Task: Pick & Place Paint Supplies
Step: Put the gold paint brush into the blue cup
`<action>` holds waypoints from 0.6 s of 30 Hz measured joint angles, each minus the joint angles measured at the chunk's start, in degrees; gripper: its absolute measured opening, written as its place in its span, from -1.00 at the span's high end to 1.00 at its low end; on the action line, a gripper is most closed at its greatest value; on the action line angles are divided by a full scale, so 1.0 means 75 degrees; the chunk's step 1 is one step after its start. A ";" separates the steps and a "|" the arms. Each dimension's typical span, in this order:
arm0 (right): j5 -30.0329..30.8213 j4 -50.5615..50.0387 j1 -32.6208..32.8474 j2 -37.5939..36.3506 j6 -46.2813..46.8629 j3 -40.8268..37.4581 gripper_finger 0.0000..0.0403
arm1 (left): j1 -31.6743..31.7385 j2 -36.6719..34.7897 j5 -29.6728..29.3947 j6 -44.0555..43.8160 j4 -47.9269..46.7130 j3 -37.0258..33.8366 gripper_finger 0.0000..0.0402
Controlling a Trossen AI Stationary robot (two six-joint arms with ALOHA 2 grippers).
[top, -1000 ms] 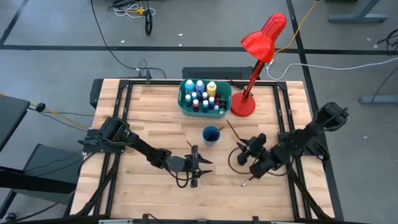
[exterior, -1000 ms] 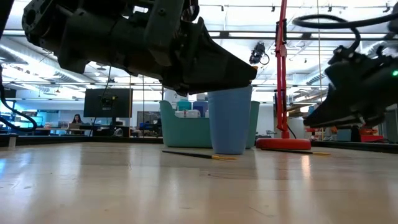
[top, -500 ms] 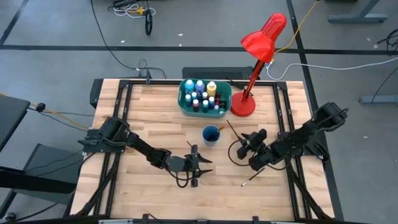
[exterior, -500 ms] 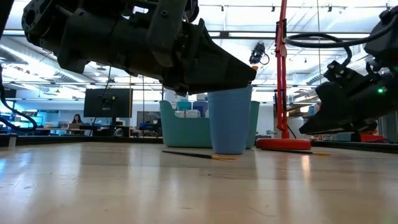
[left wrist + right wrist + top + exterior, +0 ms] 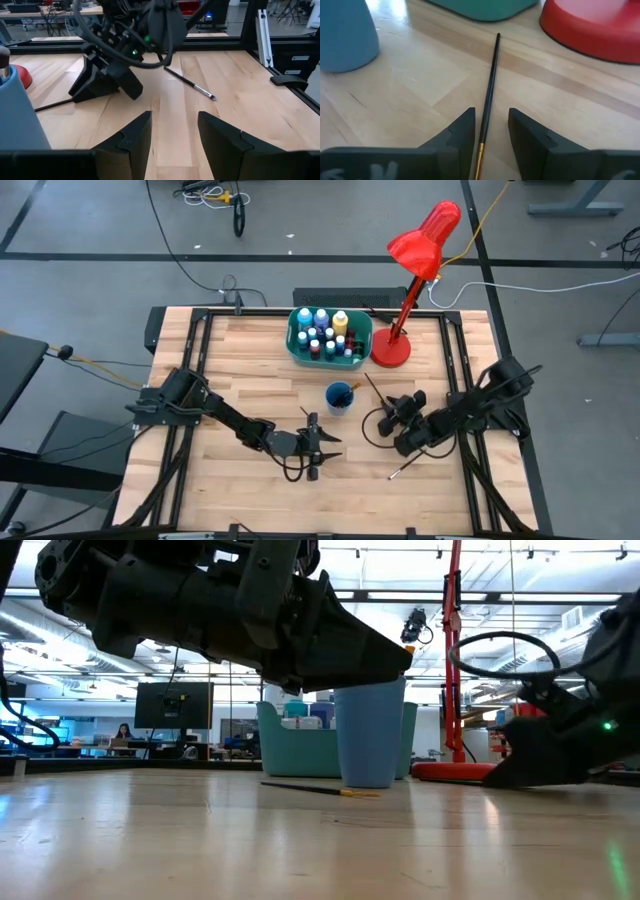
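Note:
A thin dark paintbrush (image 5: 491, 75) lies flat on the wood between the blue cup (image 5: 339, 396) and the red lamp base (image 5: 390, 350). My right gripper (image 5: 491, 125) is open and low at the table (image 5: 510, 772). Its fingers stand on either side of that brush's near end without plainly touching it. A second brush (image 5: 404, 470) lies on the table near the right arm and shows in the left wrist view (image 5: 192, 85). Small paint bottles stand in the teal tub (image 5: 292, 340). My left gripper (image 5: 330, 442) waits open above the table's near middle.
The blue cup (image 5: 345, 35) holds brushes and stands close to the right gripper. The lamp base (image 5: 600, 25) and the tub lie just beyond the brush. The lamp's stem and shade rise over the table's far right. Another brush lies on the wood under the left gripper (image 5: 174, 131).
My right gripper has come down to the table top and shifted a little toward the table's left and far side, ending astride the dark brush. The left arm, the brushes, the cup and the tub have stayed where they were.

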 joint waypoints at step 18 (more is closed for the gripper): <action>0.0525 0.0370 -0.0005 0.0756 0.0558 -0.0013 0.92 | 0.0000 0.0000 0.0003 -0.0267 -0.0002 0.0000 0.15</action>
